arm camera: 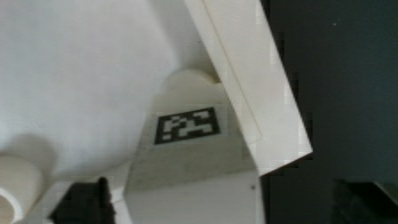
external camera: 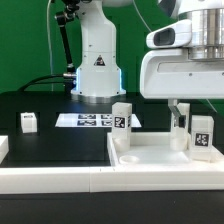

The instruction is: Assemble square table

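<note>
Black bench (external camera: pixel 50 145), green backdrop (external camera: pixel 140 15), sq slab (external camera: pixel 150 162) w/ upright legs (external camera: pixel 121 118), gripper (external camera: pixel 188 120) jaws wide astride one leg (external camera: pixel 203 135)

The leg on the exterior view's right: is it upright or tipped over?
Upright: the leg stands on its end on the slab, long sides vertical.

You're looking at white plastic on the square table slab (external camera: pixel 150 155): smooth, with a faint sheen along the raised rim. Same white plastic on the legs (external camera: pixel 122 118), a bit more matt. Note the tag (arm camera: pixel 189 126) on a leg is flat black-and-white print, no gloss. Your counter (external camera: pixel 50 145) is black and matt, no glare. The marker board (external camera: pixel 88 120) is thin, white, printed, dull. The arm casing (external camera: pixel 98 45) is a glossy white hard shell. The fingers (arm camera: pixel 86 205) are dark, matt and too blurred for you to judge texture
</note>
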Robot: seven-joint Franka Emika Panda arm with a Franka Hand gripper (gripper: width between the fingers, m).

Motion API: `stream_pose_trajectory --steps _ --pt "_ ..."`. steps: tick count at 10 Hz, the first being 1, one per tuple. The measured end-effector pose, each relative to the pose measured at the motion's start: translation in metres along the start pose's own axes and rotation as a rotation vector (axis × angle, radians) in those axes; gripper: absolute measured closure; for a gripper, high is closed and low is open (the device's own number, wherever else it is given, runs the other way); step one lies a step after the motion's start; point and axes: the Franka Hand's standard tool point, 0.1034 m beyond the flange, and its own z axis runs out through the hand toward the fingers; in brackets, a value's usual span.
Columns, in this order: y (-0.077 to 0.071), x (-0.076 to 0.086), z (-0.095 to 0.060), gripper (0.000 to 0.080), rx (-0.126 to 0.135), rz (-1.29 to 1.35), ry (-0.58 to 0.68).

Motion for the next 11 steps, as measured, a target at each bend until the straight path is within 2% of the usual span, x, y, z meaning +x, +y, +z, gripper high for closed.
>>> stream_pose_trajectory --steps 2,3,4,9,11 --pt "0.002 0.0014 0.0 0.045 0.0 0.003 0.001" --pt "0.0041 0.0026 0.0 0.045 -0.002 0.005 0.002" --pt "0.0052 0.0035 0.0 0.0505 -0.002 0.005 0.002" --pt "0.0061 0.0042 -0.0002 0.0505 -0.002 0.057 0.002" --pt "0.0084 0.0039 0.0 0.0505 -0.004 0.284 0.002"
